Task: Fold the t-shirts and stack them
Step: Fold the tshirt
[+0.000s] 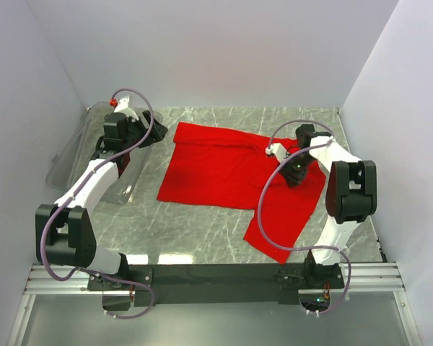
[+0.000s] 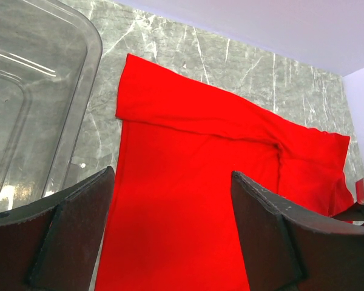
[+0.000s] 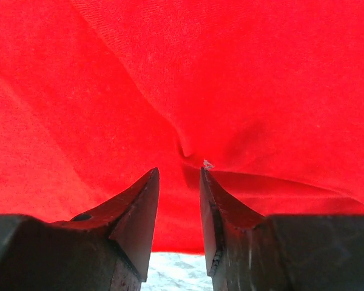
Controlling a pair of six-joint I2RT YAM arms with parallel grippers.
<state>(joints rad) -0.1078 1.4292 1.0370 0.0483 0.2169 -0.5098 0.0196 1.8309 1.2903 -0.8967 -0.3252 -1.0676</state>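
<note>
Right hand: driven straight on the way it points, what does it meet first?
The red t-shirt. Its cloth fills the wrist view just past the right hand, with a small pucker ahead of the gap; whether the tips touch it is unclear.

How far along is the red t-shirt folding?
Barely started. Done: the plain bright red fabric t-shirt lies mostly spread, its far edge seemingly turned over once. In hand: the right gripper sits on the cloth, jaws slightly apart at a pucker; the left gripper hangs open near the clear plastic bin. Left: the remaining folds and stacking.
</note>
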